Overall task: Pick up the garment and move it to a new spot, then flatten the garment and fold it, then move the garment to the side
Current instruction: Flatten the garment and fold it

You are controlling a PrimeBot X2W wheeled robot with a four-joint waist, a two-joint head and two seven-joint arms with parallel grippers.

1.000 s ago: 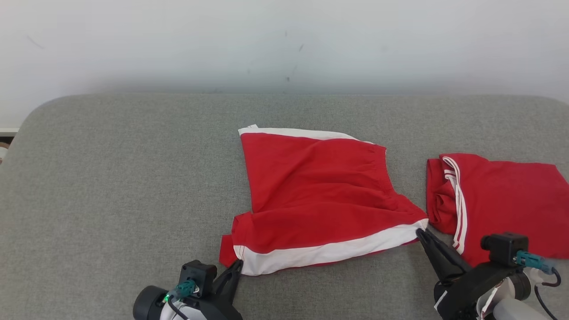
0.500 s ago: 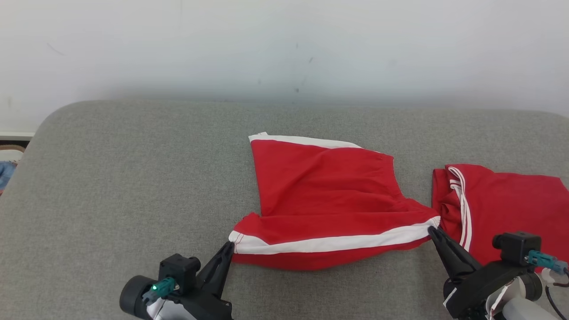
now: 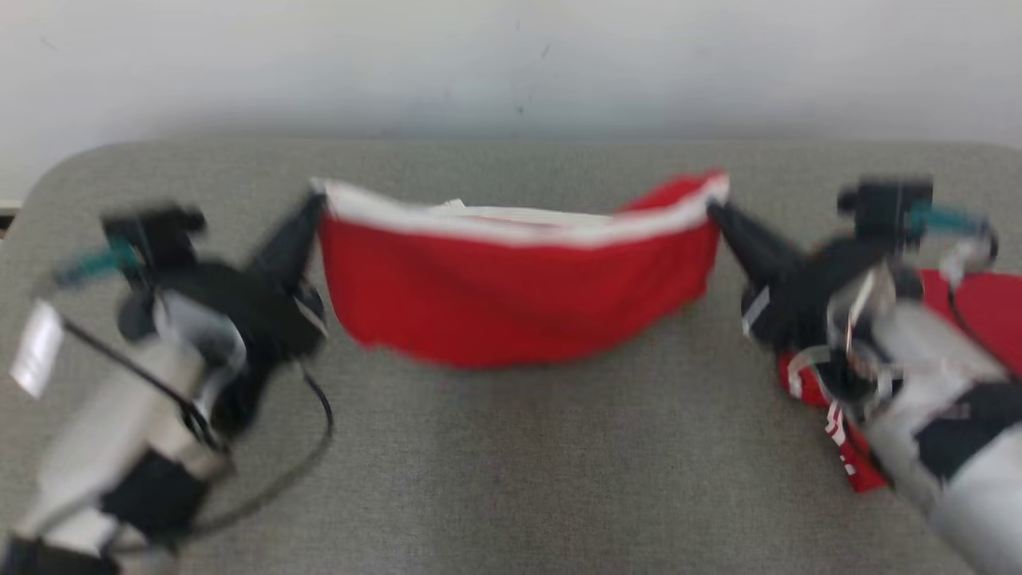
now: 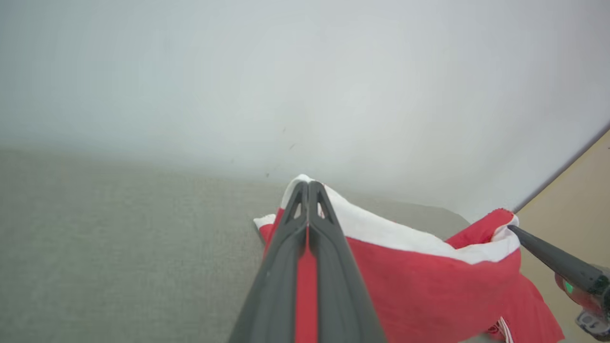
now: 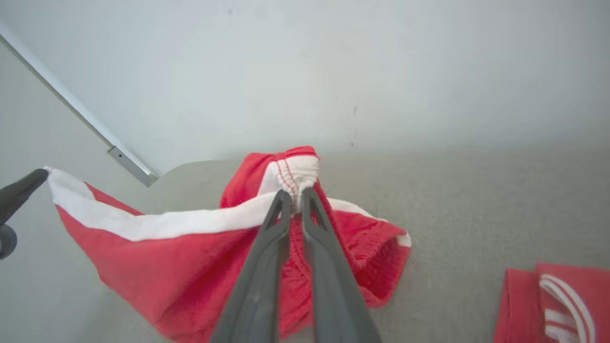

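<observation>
The garment (image 3: 511, 295) is a pair of red shorts with a white band, its near part hanging stretched between both grippers above the grey surface. My left gripper (image 3: 315, 204) is shut on its left white corner. My right gripper (image 3: 715, 209) is shut on its right white corner. In the left wrist view the closed fingers (image 4: 307, 190) pinch the white edge of the garment (image 4: 429, 286), and the other gripper (image 4: 514, 231) holds the far corner. In the right wrist view my gripper (image 5: 293, 195) clamps bunched white hem of the garment (image 5: 181, 267), with the other gripper's tip (image 5: 35, 178) at the left.
A second red garment with white stripes (image 3: 982, 303) lies folded at the right, partly under my right arm, also seen as the striped red garment (image 5: 553, 300). The grey padded surface (image 3: 511, 479) has rounded far corners and ends at a pale wall (image 3: 511, 64).
Both grippers have lifted the shorts' near white-banded edge up and away from me. The near part of the shorts now hangs off the surface; before they lay rumpled. The picture is blurred by motion.
</observation>
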